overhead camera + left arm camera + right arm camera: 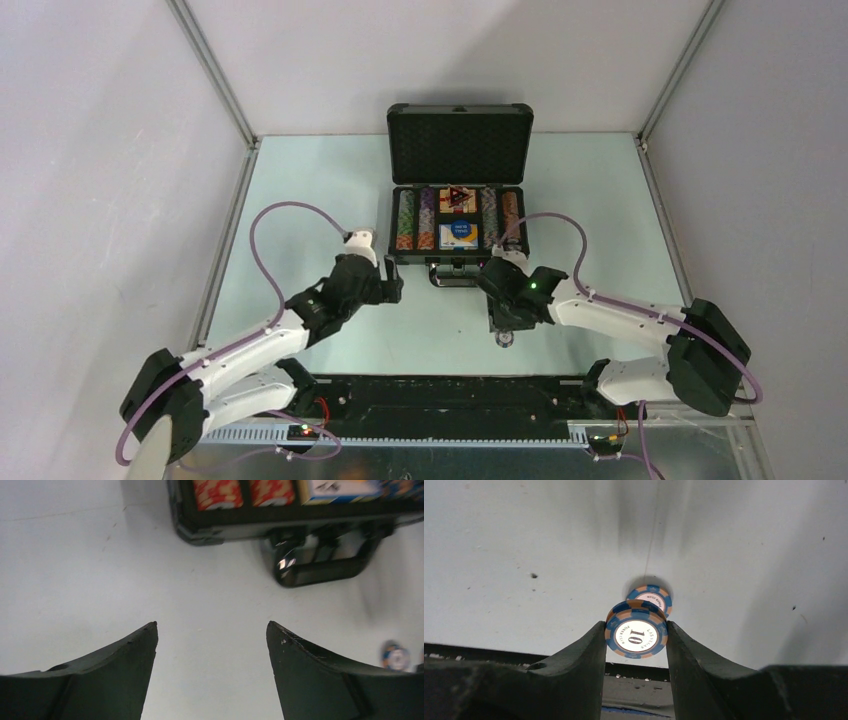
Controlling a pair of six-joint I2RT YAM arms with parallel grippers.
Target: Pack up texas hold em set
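The dark briefcase (460,257) lies open at the table's middle back, lid (460,145) upright, handle (455,276) toward me. Rows of striped chips (405,220) fill it, beside a reddish box (458,200) and a blue-and-white box (460,236). My right gripper (636,626) is shut on a short stack of blue-and-orange "10" poker chips (636,636), held by the rims just above the table. Another such chip (651,598) lies flat below it, in front of the case (505,338). My left gripper (212,626) is open and empty, over bare table near the case's front left corner (200,532).
The case handle (325,572) shows in the left wrist view, with the loose chip (395,656) at the right edge. A black rail (450,395) runs along the near table edge. Metal frame posts (215,75) border the pale green tabletop (300,190).
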